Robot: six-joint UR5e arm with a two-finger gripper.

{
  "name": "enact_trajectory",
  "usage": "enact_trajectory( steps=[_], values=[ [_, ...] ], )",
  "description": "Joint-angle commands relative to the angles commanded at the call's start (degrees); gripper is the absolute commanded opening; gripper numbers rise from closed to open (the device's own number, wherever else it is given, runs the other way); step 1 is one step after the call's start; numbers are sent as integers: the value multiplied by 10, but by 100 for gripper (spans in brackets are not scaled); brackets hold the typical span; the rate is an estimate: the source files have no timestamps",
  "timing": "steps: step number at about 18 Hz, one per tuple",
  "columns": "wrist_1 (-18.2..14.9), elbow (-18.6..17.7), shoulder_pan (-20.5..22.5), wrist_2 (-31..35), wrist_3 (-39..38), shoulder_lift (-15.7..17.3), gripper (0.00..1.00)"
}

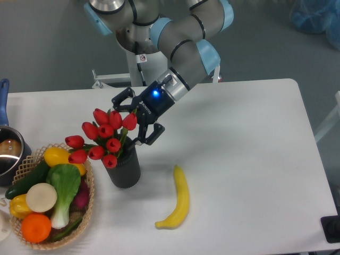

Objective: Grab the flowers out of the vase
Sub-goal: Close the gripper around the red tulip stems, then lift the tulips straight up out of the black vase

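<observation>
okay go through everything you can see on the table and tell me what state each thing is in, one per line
Gripper: open, fingers either side of the top tulip buds, not closed on them.
Flowers: buds closed, bunch standing in the vase, leaning left.
Vase: upright on the table, holding the flowers.
Banana: lying flat, unpeeled.
Basket: upright, full of produce.
Steel pot: upright at the left edge, partly out of view.

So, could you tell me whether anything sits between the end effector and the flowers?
Nothing visible does: the open end effector is right beside the flowers in the vase, its fingers flanking the nearest bud.
</observation>
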Motion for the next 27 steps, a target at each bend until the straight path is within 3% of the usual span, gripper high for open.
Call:
enact_trajectory(
  steps=[3,5,7,17,22,27],
  values=[
    [2,1,0,8,3,-1,32],
    [4,1,0,15,10,-2,13],
    [4,2,1,20,11,0,2],
    [4,9,10,11,-3,15,0],
    [4,9,21,-11,-46,51,0],
    [4,9,46,-75,-77,78,0]
  ],
)
